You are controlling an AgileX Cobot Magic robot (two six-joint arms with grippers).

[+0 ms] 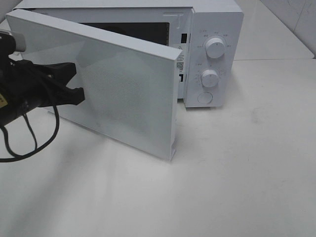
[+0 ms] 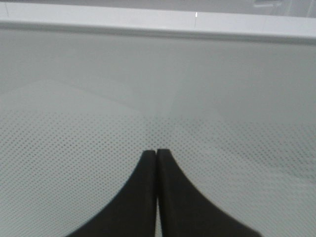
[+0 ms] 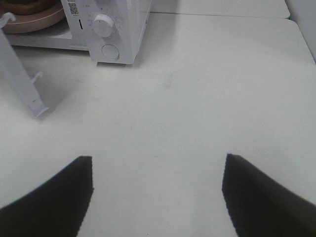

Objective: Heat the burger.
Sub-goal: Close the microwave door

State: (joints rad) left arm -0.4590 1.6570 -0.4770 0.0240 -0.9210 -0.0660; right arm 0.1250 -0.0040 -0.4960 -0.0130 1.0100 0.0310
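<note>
Left gripper (image 2: 157, 153): fingers pressed together, tips aimed at the dotted outer face of the door (image 1: 113, 94); cannot tell if they touch. Door stands open, hinged on the left. Microwave (image 1: 217, 19) sits on a white table (image 1: 237, 187), with two knobs (image 1: 215, 48) above a round button (image 1: 204, 98). Burger (image 3: 22, 6) is inside the cavity on a pink plate (image 3: 37, 22); only its lower edge shows. Right gripper (image 3: 157, 160): fingers spread wide above the table, well apart from the microwave.
</note>
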